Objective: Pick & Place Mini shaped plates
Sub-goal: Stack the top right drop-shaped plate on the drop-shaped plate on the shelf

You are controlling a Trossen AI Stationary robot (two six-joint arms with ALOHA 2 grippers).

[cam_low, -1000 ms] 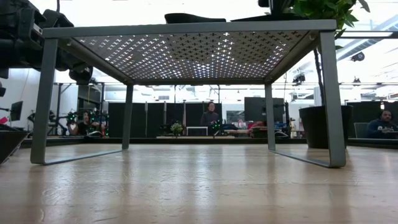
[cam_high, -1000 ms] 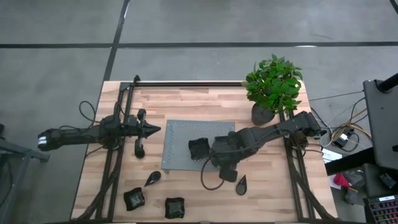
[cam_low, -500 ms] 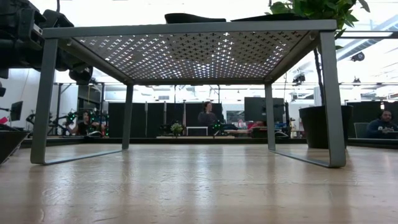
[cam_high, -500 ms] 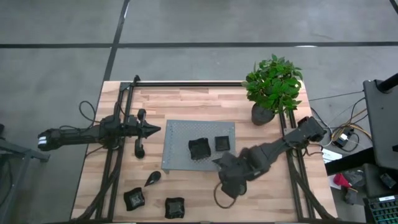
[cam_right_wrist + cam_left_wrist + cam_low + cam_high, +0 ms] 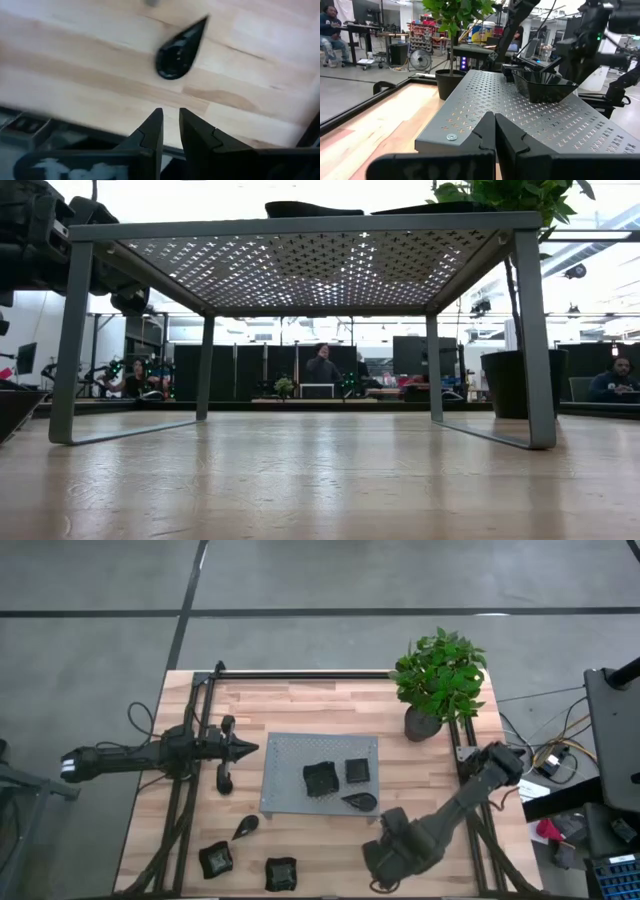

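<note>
1. High view: the grey perforated tray point(image 5: 290, 755) stands mid-table point(image 5: 300, 705). Three mini plates lie on it, towards its right edge: a wavy-edged plate point(image 5: 320, 778), a square plate point(image 5: 357, 771) just beside it, and a teardrop plate point(image 5: 360, 802) at the tray's corner nearest the right arm. Three more lie on the wood near the table's left corner opposite the plant point(image 5: 440, 675): a second teardrop point(image 5: 245, 827) and two wavy dishes point(image 5: 216, 858) point(image 5: 281, 873). The right gripper point(image 5: 383, 858) hangs over the table edge across from the plant. The left gripper point(image 5: 245, 749) waits beside the tray's left edge.

2. Low view: the tray's underside and legs fill the frame, with dark plate rims point(image 5: 300, 208) showing above its top. The plant's pot point(image 5: 510, 385) stands behind its right leg. People sit and stand in the room beyond.

3. Left wrist view: the left gripper's fingers point(image 5: 485, 132) are pressed together and hold nothing, pointing at the tray's edge. Plates point(image 5: 545, 85) sit on the tray.

4. Right wrist view: the right gripper's fingers point(image 5: 154, 131) stand narrowly apart with nothing between them. A teardrop dish point(image 5: 177, 52) lies on bare wood just ahead of them, untouched.
</note>
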